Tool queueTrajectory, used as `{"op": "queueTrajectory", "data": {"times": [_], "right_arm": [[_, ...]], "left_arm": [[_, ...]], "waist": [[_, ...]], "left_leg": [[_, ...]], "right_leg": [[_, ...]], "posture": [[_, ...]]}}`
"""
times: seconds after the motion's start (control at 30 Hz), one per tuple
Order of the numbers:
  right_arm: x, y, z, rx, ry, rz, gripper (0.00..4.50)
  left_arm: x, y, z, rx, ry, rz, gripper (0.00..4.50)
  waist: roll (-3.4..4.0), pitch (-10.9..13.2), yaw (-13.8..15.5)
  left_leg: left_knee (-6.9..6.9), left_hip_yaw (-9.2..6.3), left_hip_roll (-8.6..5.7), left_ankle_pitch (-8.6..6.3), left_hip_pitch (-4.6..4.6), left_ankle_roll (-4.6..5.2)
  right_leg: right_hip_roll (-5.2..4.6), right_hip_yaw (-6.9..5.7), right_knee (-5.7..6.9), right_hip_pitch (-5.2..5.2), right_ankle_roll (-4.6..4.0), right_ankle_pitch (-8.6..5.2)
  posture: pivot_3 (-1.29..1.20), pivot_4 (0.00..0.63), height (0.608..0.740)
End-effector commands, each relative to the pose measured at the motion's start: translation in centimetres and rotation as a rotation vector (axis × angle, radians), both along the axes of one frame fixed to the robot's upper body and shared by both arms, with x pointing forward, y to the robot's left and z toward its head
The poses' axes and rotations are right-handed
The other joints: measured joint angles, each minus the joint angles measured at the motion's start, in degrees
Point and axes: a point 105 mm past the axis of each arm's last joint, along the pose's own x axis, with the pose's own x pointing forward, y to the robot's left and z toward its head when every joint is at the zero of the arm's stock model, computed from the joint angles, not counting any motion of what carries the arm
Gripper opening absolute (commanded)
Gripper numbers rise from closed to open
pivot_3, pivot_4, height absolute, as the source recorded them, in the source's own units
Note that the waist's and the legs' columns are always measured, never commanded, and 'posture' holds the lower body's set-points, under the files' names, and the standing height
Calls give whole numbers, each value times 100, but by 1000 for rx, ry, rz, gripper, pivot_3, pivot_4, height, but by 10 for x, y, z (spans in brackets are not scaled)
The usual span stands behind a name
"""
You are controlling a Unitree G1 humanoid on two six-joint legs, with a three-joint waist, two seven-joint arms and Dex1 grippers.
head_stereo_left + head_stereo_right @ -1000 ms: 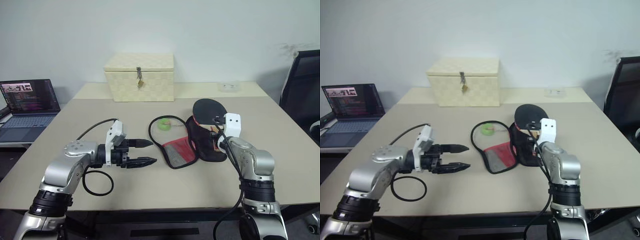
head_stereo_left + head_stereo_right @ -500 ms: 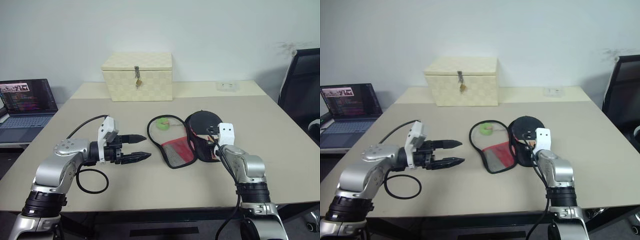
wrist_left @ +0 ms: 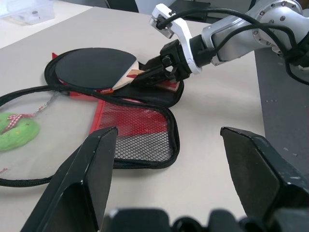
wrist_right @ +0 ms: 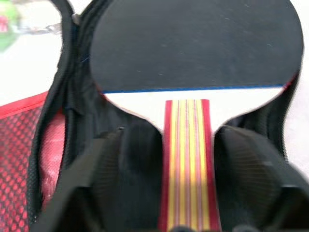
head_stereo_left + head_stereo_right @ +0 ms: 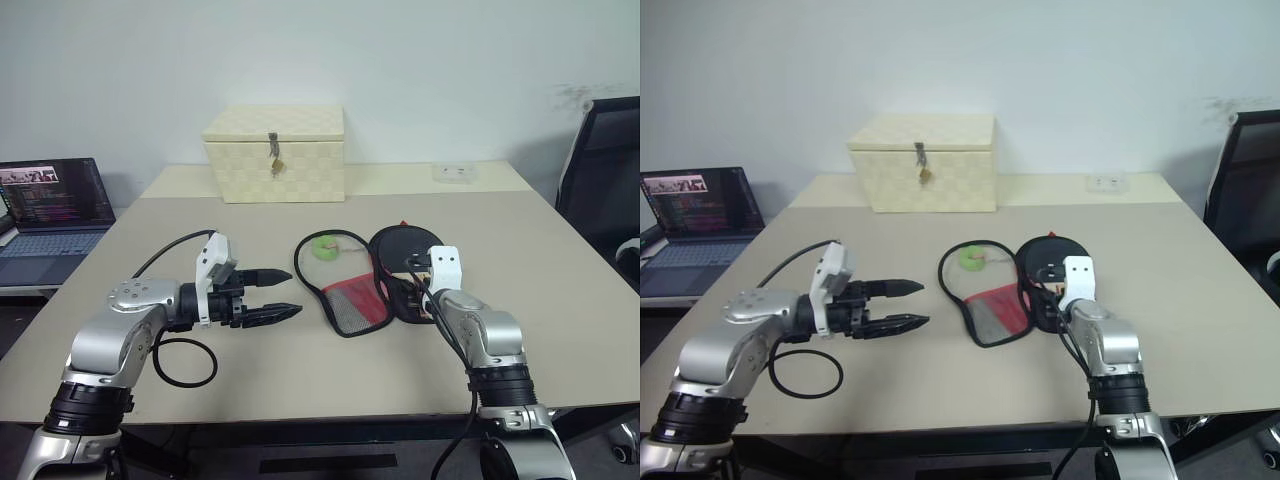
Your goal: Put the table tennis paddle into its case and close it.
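Paddle (image 3: 94, 67) lies in open case (image 3: 140, 140); both tools, right (image 3: 161, 72) and left (image 5: 285, 295), gape empty.

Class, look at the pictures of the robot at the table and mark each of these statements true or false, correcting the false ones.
1. The paddle lies in the open case. True.
2. The case is zipped shut. False: its mesh flap lies folded open beside the paddle.
3. The right gripper has its fingers spread on either side of the paddle's handle. True.
4. The left gripper holds the green tag. False: it hovers open and empty, apart from the case.
5. The cream box at the back of the table stands open. False: its lid is down, with the latch hanging at the front.
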Motion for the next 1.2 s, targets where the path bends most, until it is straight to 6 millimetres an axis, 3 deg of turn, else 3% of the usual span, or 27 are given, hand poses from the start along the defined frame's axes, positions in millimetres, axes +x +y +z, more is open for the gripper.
{"op": "queueTrajectory", "data": {"times": [0.03, 0.23, 0.37, 0.47, 0.6, 0.73, 0.97, 1.0, 1.2], "right_arm": [[0, 1, 14, -16, -70, 14, 4469], [-2, 5, 13, -54, -92, 66, 4469], [-9, 4, 39, -64, -214, 134, 4469], [-22, 4, 52, -52, -254, 223, 4469], [-58, 10, 64, 23, -206, 488, 4469], [-84, 3, 81, 120, -157, 638, 4500], [-94, -13, 92, 76, -161, 657, 4500], [-94, -13, 92, 72, -162, 657, 4500], [-93, -14, 90, 69, -159, 633, 4500]], "left_arm": [[-2, 2, 9, 1, -50, 5, 3707], [-1, 2, 8, 2, -47, 10, 3707], [3, 8, 3, 22, -42, 45, 3707], [6, 11, 2, 31, -41, 69, 3707], [23, 21, -9, 79, -40, 157, 3707], [49, 36, -27, 174, -53, 282, 2810], [93, 35, -46, 229, -52, 400, 199], [99, 33, -49, 240, -53, 414, 34], [121, 8, -56, 212, -41, 428, 34]], "waist": [[0, 0, 0], [-1, -1, 1], [-1, -1, 2], [-1, -1, 7], [-2, -1, 28], [-4, -3, 54], [-8, -4, 101], [-8, -5, 106], [-11, -5, 117]], "left_leg": [[0, 0, 0, 0, 0, 0], [1, 0, 0, 0, 0, 0], [1, 0, -1, 0, 0, 0], [1, -1, 0, 0, 0, 0], [3, -6, 0, 0, 0, 0], [8, -9, -2, 0, 3, 1], [11, -9, -6, 0, 2, 2], [12, -11, -13, 0, 0, 2], [13, -3, -15, 0, -3, 3]], "right_leg": [[0, 0, 0, 0, 0, 0], [0, 0, 1, 0, 0, 0], [0, 0, 1, 0, 0, 0], [0, -1, 1, 0, 0, 0], [0, -6, 0, 3, 0, 0], [0, -11, 2, 8, 1, 1], [0, -17, 1, 10, 2, 1], [1, -22, 1, 10, 2, 1], [1, -25, 0, 9, 6, 3]], "posture": [[0, 150, 740], [0, 150, 740], [0, 150, 740], [0, 150, 740], [0, 150, 740], [0, 150, 740], [0, 150, 740], [0, 150, 740], [0, 150, 740]]}}
